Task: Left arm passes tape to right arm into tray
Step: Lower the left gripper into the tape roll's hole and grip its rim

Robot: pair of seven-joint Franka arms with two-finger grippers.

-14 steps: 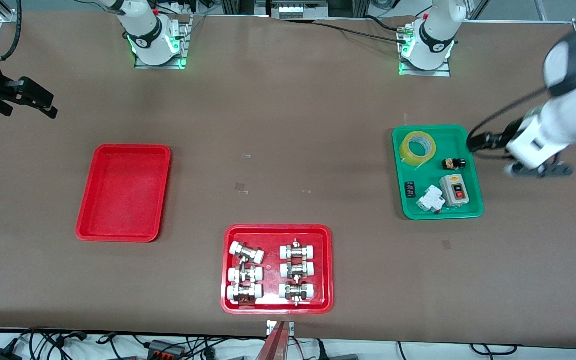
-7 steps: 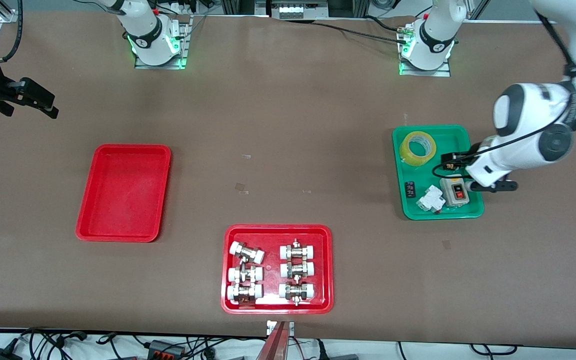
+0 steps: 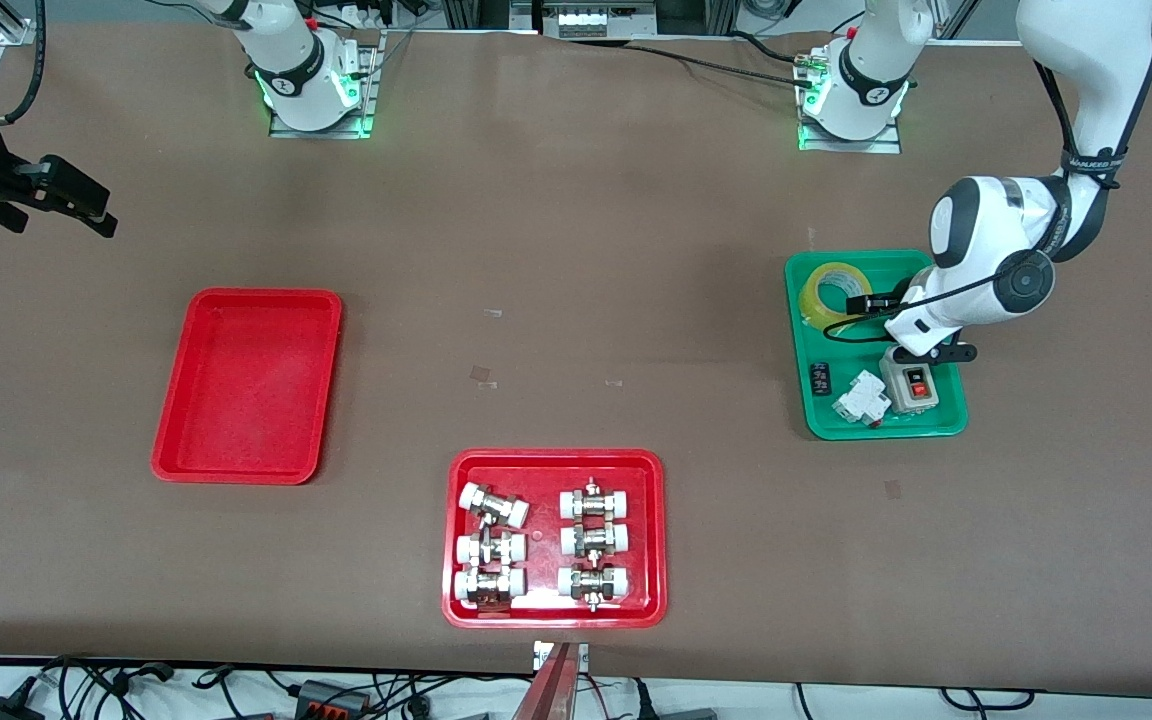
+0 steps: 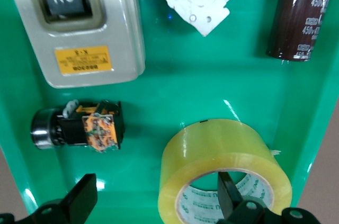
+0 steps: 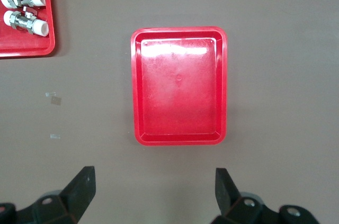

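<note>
While the left pincer (image 4: 153,203) hovers wide open over the green tray (image 3: 946,425), the tape (image 3: 829,288) lies in it, ungripped.
The right pincer (image 5: 153,192), fingers spread and empty, waits above the desk (image 3: 576,300) beside the plain red tray (image 3: 172,462).

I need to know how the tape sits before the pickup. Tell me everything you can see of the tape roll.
The tape is a wide ring of translucent yellow packing tape around a pale inner core with green print. It lies flat, hole up, in the green tray, in the corner nearest the left arm's base. It touches only the tray floor; a small black and orange part lies beside it, apart. The left gripper hangs over it with open jaws, one finger over the core, not gripping it.
</note>
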